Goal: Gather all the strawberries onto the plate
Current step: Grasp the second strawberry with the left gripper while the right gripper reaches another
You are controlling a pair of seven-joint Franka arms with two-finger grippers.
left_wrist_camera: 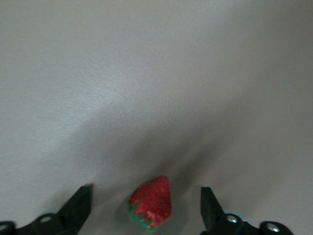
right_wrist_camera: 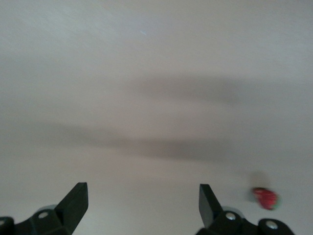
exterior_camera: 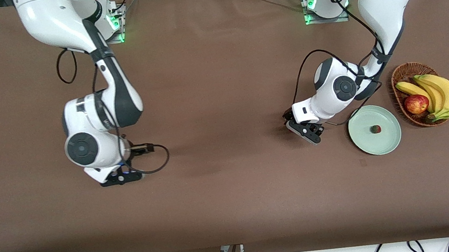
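One strawberry (exterior_camera: 375, 129) lies in the pale mint-green plate (exterior_camera: 389, 142). My left gripper (exterior_camera: 308, 130) is low over the table beside the plate, toward the right arm's end. In the left wrist view it (left_wrist_camera: 146, 188) is open, with a second strawberry (left_wrist_camera: 150, 204) lying on the table between its fingers, untouched. My right gripper (exterior_camera: 121, 178) is raised over the table at the right arm's end. In the right wrist view it (right_wrist_camera: 143, 186) is open and empty, and a third strawberry (right_wrist_camera: 265, 198) lies on the table just outside one finger.
A brown wicker basket (exterior_camera: 399, 75) with bananas (exterior_camera: 439, 93) and a red-yellow apple (exterior_camera: 416, 104) stands beside the plate, toward the left arm's end. A brown cloth (exterior_camera: 219, 79) covers the table.
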